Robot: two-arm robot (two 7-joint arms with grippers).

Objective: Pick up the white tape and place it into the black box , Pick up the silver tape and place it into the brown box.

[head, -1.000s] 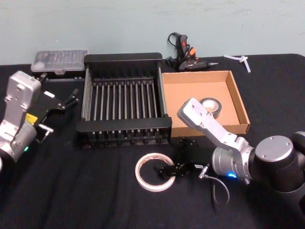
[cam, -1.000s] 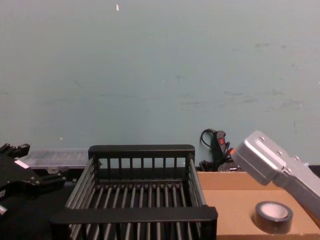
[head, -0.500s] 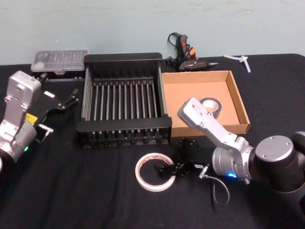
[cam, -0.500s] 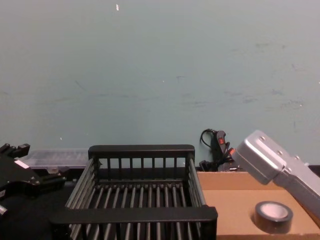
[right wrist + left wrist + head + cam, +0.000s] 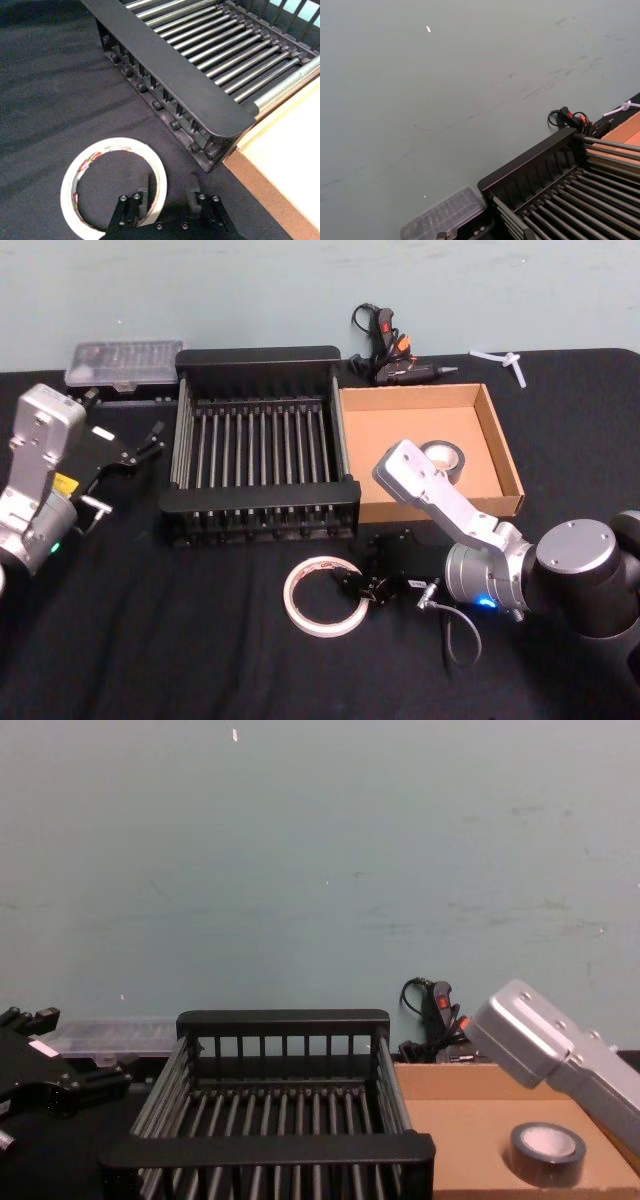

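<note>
The white tape (image 5: 322,596) lies flat on the black cloth in front of the black box (image 5: 258,360). My right gripper (image 5: 355,585) is low at the roll's right side. In the right wrist view the white tape (image 5: 70,185) has one of the fingers (image 5: 131,205) inside its ring and the other outside, and the right gripper (image 5: 166,202) is half open astride the rim. The silver tape (image 5: 442,460) lies inside the brown box (image 5: 500,445), and it is the silver tape (image 5: 547,1152) behind the right arm in the chest view. My left gripper (image 5: 150,445) rests open, left of the black box.
A clear plastic case (image 5: 125,365) sits behind the left gripper. A black glue gun (image 5: 385,345) and a small white plastic piece (image 5: 505,363) lie along the table's back edge. The black box (image 5: 170,85) and brown box (image 5: 260,175) stand side by side, touching.
My right gripper has started closing over the white tape's rim. The tapes, the boxes and the left arm stay where they were.
</note>
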